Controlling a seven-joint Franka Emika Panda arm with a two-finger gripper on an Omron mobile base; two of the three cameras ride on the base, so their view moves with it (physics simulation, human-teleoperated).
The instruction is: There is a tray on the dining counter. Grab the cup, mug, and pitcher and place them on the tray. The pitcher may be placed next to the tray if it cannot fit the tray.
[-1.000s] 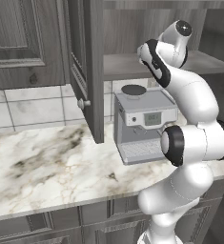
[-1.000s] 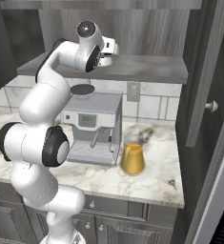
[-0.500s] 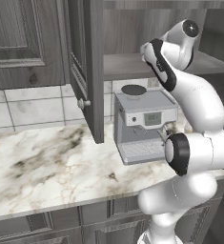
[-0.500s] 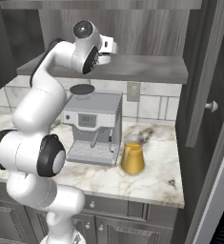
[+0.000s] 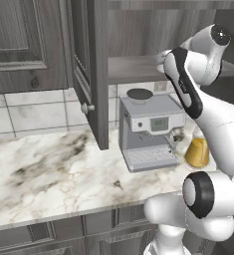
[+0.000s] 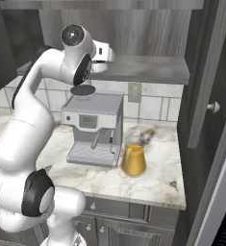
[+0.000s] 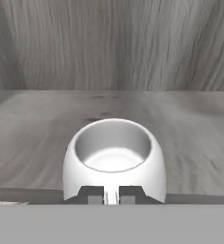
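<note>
Off the grey wood cabinet shelf (image 7: 180, 124): the mug (image 7: 114, 164) is held in the claw, rigid, light, glossy-slick. The claw (image 7: 111, 195) pinches its handle, fingers nearly together; hold firmly there.

i see the white mug (image 7: 114, 162) upright in the gripper, off the wooden shelf, and the amber pitcher (image 6: 133, 157) standing on the counter.

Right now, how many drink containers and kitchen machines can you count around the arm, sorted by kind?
White mug held in the gripper: 1
Amber pitcher on the marble counter: 1
Coffee machine beside the pitcher: 1
Total: 3
</note>
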